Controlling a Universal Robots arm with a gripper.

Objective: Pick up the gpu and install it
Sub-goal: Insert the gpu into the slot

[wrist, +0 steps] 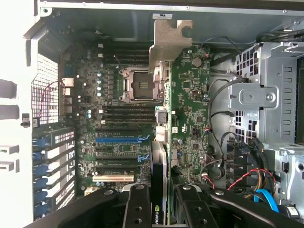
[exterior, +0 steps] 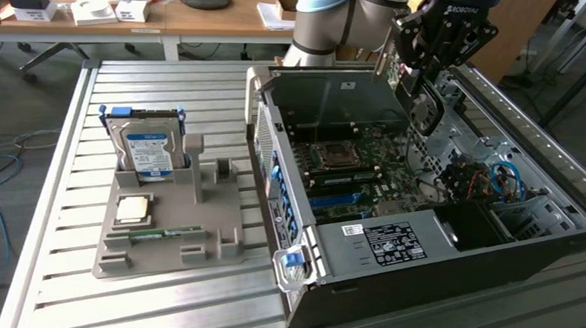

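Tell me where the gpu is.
The gpu hangs in the gripper, over the open case toward the exterior view's right, above the motherboard.

A wooden desk stands behind the slatted metal table.

A robotics lab: slatted metal bench, opened computer case, cluttered wooden desks behind.

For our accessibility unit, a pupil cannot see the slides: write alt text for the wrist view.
The black gripper is shut on a thin green gpu with a silver metal bracket, held over the green motherboard inside an open grey metal computer case.
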